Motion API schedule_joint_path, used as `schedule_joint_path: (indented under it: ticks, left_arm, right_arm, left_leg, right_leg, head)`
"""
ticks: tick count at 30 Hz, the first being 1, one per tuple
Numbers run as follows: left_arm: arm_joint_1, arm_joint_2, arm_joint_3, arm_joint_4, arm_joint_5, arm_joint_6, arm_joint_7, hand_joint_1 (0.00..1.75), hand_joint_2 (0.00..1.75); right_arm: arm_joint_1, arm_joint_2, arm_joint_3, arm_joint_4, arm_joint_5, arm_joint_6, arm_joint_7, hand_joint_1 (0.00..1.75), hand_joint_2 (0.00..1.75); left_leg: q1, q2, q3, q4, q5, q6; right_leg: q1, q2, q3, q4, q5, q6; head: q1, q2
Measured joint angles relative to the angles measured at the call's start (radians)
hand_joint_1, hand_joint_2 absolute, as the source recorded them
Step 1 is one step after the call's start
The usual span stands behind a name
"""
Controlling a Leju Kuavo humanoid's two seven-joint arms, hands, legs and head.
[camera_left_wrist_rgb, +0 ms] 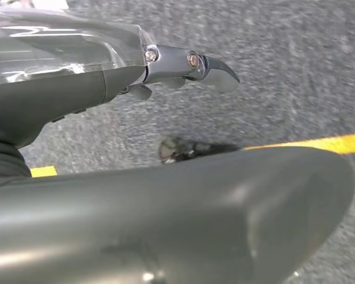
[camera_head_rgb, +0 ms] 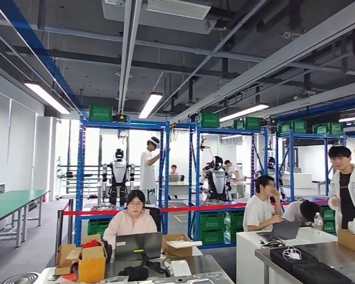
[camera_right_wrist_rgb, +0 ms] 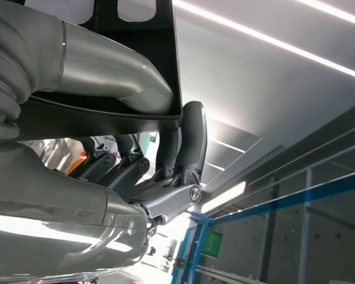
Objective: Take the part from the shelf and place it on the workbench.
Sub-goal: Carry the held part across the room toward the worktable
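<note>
In the right wrist view my right hand point(camera_right_wrist_rgb: 167, 171) grips the part point(camera_right_wrist_rgb: 164, 41), a flat black plate with pale cut-outs, its thumb lying across one face and dark fingers point(camera_right_wrist_rgb: 191, 142) curling around the edge from the other side. The plate is raised, with ceiling lights behind it. In the left wrist view my left hand point(camera_left_wrist_rgb: 100, 83) hangs over grey floor, a finger point(camera_left_wrist_rgb: 211, 66) stretched out, holding nothing. Blue shelving point(camera_head_rgb: 122, 125) with green crates stands across the room in the head view.
A steel table point(camera_head_rgb: 202, 266) with a laptop and cardboard boxes point(camera_head_rgb: 93, 260) lies just ahead; a person point(camera_head_rgb: 133, 222) sits behind it. Another table point(camera_head_rgb: 300, 254) is at the right with people around. A green bench point(camera_head_rgb: 10, 201) runs along the left. A yellow floor line point(camera_left_wrist_rgb: 327, 143) passes under my left hand.
</note>
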Motion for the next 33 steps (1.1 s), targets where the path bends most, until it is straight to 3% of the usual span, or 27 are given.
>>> schedule_joint_path:
  ticks: [2,7,9,11,12,13,15,17,21,23,26,27,28,29,31,33]
  left_arm:
    - [-0.004,0.0,0.0,0.0,-0.004,0.002,-0.002,0.0,0.0]
    - [-0.011,0.0,-0.002,0.0,-0.02,0.004,-0.009,0.0,0.0]
    - [-0.019,-0.001,-0.003,0.0,-0.024,0.005,-0.01,0.0,0.0]
    - [-0.027,-0.001,-0.003,0.0,-0.026,0.006,-0.009,0.0,0.0]
    - [-0.029,-0.001,-0.003,0.0,-0.027,0.006,-0.008,0.0,0.0]
    - [-0.03,-0.001,-0.003,0.0,-0.028,0.006,-0.008,0.0,0.0]
    - [-0.032,-0.001,-0.003,0.0,-0.028,0.006,-0.006,0.0,0.0]
    - [-0.034,0.0,-0.003,0.0,-0.027,0.005,-0.004,0.0,0.0]
    - [-0.029,0.002,-0.003,0.0,-0.018,0.004,-0.004,0.0,0.0]
    - [-0.025,0.004,-0.003,0.0,-0.016,0.002,-0.004,0.0,0.0]
    - [-0.017,0.009,-0.002,0.0,-0.013,0.003,-0.002,0.0,0.0]
    - [-0.013,0.011,-0.001,0.0,-0.013,0.004,-0.002,0.0,0.0]
    - [-0.009,0.013,-0.001,0.0,-0.013,0.004,-0.001,0.0,0.0]
    - [-0.007,0.014,-0.001,0.0,-0.013,0.004,-0.001,0.0,0.0]
    - [-0.007,0.016,-0.001,0.0,-0.013,0.005,-0.001,0.0,0.0]
    - [-0.008,0.017,-0.001,0.0,-0.015,0.004,-0.001,0.0,0.0]
  right_arm:
    - [-0.002,-0.004,-0.011,-0.003,0.003,-0.005,0.001,1.75,1.75]
    - [-0.006,-0.024,-0.048,-0.009,0.014,-0.014,-0.004,1.75,1.75]
    - [-0.008,-0.034,-0.066,-0.012,0.018,-0.016,-0.009,1.75,1.75]
    - [-0.005,-0.044,-0.082,-0.013,0.02,-0.015,-0.015,1.75,1.75]
    - [-0.002,-0.049,-0.088,-0.013,0.021,-0.012,-0.017,1.75,1.75]
    - [-0.001,-0.053,-0.092,-0.014,0.023,-0.009,-0.02,1.75,1.75]
    - [0.001,-0.057,-0.095,-0.02,0.024,-0.002,-0.023,1.75,1.75]
    - [0.001,-0.058,-0.095,-0.029,0.023,0.005,-0.024,1.75,1.75]
    - [0.004,-0.045,-0.083,-0.049,0.019,0.019,-0.022,1.75,1.75]
    - [0.006,-0.033,-0.075,-0.059,0.016,0.023,-0.019,1.75,1.75]
    - [0.013,-0.023,-0.064,-0.064,0.007,0.023,-0.015,1.75,1.75]
    - [0.018,-0.021,-0.061,-0.065,0.004,0.023,-0.013,1.75,1.75]
    - [0.022,-0.021,-0.058,-0.065,0.002,0.023,-0.011,1.75,1.75]
    - [0.026,-0.021,-0.057,-0.066,0.0,0.023,-0.01,1.75,1.75]
    - [0.03,-0.021,-0.055,-0.068,-0.005,0.023,-0.01,1.75,1.75]
    - [0.029,-0.022,-0.055,-0.071,-0.009,0.022,-0.01,1.75,1.75]
  left_leg:
    - [-0.002,-0.001,0.039,-0.09,0.034,0.005]
    - [-0.005,-0.002,0.053,-0.114,0.014,0.034]
    - [-0.003,-0.002,0.061,-0.115,0.007,0.043]
    - [-0.004,-0.002,0.069,-0.115,-0.002,0.046]
    - [-0.004,-0.002,0.075,-0.115,-0.008,0.046]
    - [-0.004,-0.002,0.084,-0.115,-0.014,0.045]
    - [-0.003,-0.003,0.104,-0.116,-0.028,0.041]
    - [-0.003,-0.004,0.117,-0.119,-0.039,0.033]
    - [-0.001,0.0,0.121,-0.126,-0.05,0.01]
    - [-0.001,0.002,0.106,-0.084,-0.072,0.005]
    - [-0.002,0.002,0.004,0.094,-0.128,0.003]
    - [-0.002,0.002,-0.025,0.131,-0.129,0.002]
    - [-0.002,0.002,-0.039,0.134,-0.11,0.001]
    - [-0.001,0.002,-0.034,0.1,-0.073,0.001]
    - [-0.002,0.002,0.006,-0.016,0.006,0.001]
    - [-0.005,0.001,0.039,-0.093,0.025,0.008]
  right_leg:
    - [0.002,0.001,0.008,0.009,-0.018,0.012]
    - [0.0,-0.001,-0.004,0.036,-0.045,0.034]
    - [-0.006,-0.002,-0.058,0.136,-0.083,0.045]
    - [-0.012,-0.002,-0.142,0.264,-0.113,0.053]
    - [-0.014,-0.003,-0.171,0.295,-0.107,0.055]
    - [-0.016,-0.003,-0.182,0.29,-0.082,0.057]
    - [-0.018,-0.003,-0.157,0.183,0.007,0.056]
    - [-0.012,-0.003,-0.121,0.082,0.063,0.047]
    - [-0.004,-0.002,-0.096,0.032,0.045,0.021]
    - [-0.008,-0.003,-0.079,0.016,0.041,0.009]
    - [-0.007,-0.006,-0.055,0.012,0.025,-0.005]
    - [-0.006,-0.005,-0.047,0.012,0.019,-0.006]
    - [-0.006,-0.004,-0.038,0.012,0.011,-0.006]
    - [-0.006,-0.002,-0.026,0.012,0.003,-0.004]
    - [-0.005,-0.001,-0.003,0.014,-0.017,0.003]
    - [-0.002,0.0,0.006,0.018,-0.032,0.014]
  head:
    - [0.001,0.0]
    - [0.001,0.0]
    - [0.001,0.0]
    - [0.0,0.0]
    - [0.0,0.0]
    - [0.0,0.0]
    - [0.0,0.0]
    - [0.0,0.0]
    - [0.0,0.0]
    - [0.0,0.0]
    - [0.0,0.0]
    - [0.0,0.0]
    - [0.0,0.0]
    - [0.0,0.0]
    - [0.0,0.0]
    - [0.0,0.0]
